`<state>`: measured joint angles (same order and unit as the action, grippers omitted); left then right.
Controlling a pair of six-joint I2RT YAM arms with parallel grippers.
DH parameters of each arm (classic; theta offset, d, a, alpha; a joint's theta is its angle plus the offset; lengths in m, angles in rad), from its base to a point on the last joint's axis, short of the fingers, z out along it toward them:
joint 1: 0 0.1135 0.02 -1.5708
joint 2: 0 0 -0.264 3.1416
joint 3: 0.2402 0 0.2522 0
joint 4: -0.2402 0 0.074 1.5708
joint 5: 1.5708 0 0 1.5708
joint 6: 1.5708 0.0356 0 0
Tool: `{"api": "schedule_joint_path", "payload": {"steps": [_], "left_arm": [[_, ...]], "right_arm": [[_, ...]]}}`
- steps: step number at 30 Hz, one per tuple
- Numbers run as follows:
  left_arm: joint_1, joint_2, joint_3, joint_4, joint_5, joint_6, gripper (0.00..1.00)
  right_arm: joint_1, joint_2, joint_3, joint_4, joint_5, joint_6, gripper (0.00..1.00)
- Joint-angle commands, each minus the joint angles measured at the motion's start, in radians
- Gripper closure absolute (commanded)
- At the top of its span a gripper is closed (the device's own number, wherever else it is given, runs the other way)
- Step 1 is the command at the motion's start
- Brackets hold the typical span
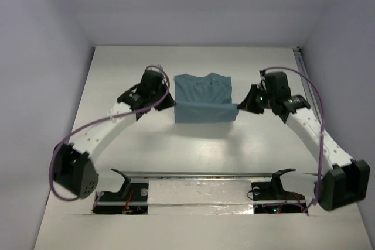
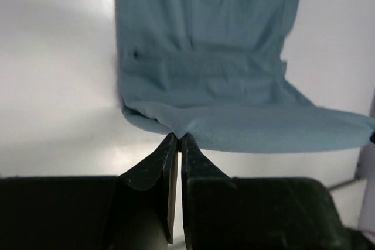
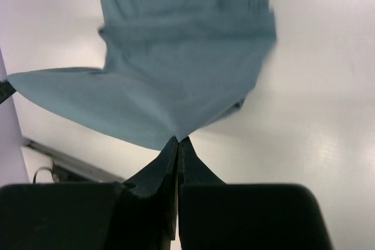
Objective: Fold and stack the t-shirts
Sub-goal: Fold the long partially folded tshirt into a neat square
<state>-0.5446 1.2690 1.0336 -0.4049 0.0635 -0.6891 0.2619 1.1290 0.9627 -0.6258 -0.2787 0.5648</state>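
Observation:
A plain teal t-shirt lies in the middle of the white table, collar end away from me. Its near part is lifted off the table and stretched between my two grippers. My left gripper is shut on the near left corner of the t-shirt; in the left wrist view the cloth bunches at the left gripper. My right gripper is shut on the near right corner of the t-shirt, and the cloth pinches into the right gripper. The far half stays flat on the table.
A metal rail runs across the near side of the table in front of the arm bases. A thin strip lines the table's right edge. White walls enclose the back and sides.

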Motion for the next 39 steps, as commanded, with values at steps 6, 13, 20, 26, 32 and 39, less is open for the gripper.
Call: {"api": "schedule_joint_path", "payload": {"steps": [6,13,20,26,32,39], "left_arm": [[0.144,0.372,0.459,0.003,-0.109,0.183,1.00],[0.198,0.638,0.695,-0.014,-0.090,0.206,1.00],[0.218,0.934,1.000,-0.051,-0.068,0.198,1.00],[0.238,1.101,1.201,-0.077,-0.016,0.194,1.00],[0.271,1.135,1.218,-0.014,-0.001,0.149,0.86],[0.316,1.052,1.247,0.015,-0.037,0.158,0.46]], "right_arm": [[-0.066,0.414,0.344,0.147,0.070,-0.089,1.00],[-0.130,0.730,0.611,0.158,0.036,-0.115,1.00],[-0.165,0.992,0.893,0.074,0.049,-0.129,1.00],[-0.187,1.107,1.025,0.041,0.069,-0.122,1.00],[-0.196,1.247,1.244,-0.023,0.067,-0.088,0.85],[-0.196,1.237,1.340,-0.028,0.061,-0.065,0.32]]}}
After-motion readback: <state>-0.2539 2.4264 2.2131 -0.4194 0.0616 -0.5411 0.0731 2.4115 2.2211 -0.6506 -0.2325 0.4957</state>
